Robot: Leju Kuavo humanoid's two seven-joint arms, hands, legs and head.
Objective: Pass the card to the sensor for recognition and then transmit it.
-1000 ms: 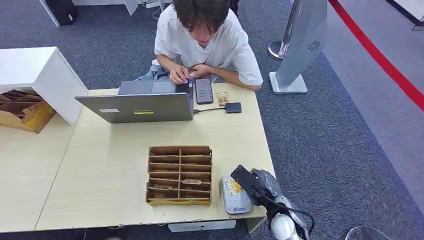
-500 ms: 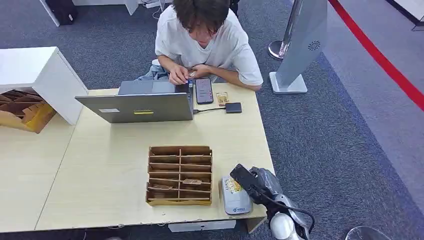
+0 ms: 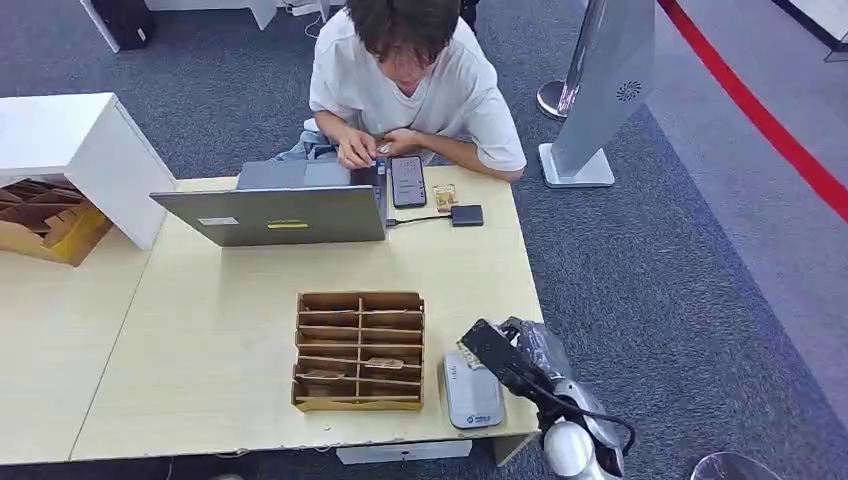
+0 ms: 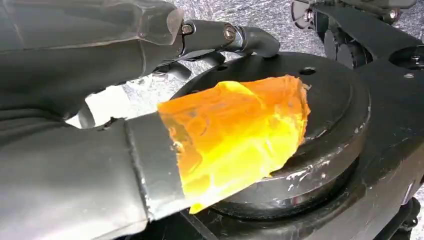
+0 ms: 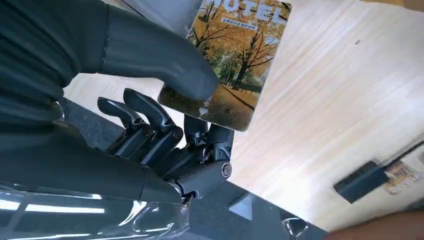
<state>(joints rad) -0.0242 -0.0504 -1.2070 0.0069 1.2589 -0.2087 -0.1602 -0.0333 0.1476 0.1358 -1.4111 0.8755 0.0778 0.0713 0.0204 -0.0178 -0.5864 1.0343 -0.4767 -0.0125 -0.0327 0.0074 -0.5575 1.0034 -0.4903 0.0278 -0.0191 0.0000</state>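
My right hand point(image 3: 508, 362) hovers over the table's near right corner, just beyond and above the grey card sensor point(image 3: 472, 392). In the right wrist view it pinches a card point(image 5: 231, 60) printed with autumn trees between the thumb point(image 5: 160, 55) and the dark fingers point(image 5: 200, 137). The card sticks out over the wooden tabletop point(image 5: 330, 95). My left hand point(image 4: 100, 150) hangs low, holds nothing, and has an orange-yellow pad on its thumb point(image 4: 235, 135).
A wooden slotted organiser point(image 3: 360, 350) stands left of the sensor. At the far edge a person point(image 3: 405, 70) sits behind a laptop point(image 3: 275, 212), with a phone point(image 3: 407, 181), a small black box point(image 3: 466, 215) and another card point(image 3: 445, 195) beside it. White shelf point(image 3: 70, 150) at left.
My right hand has moved a little away from me with the card, off the sensor's top, so more of the sensor's face now shows. The person's hands barely shifted.
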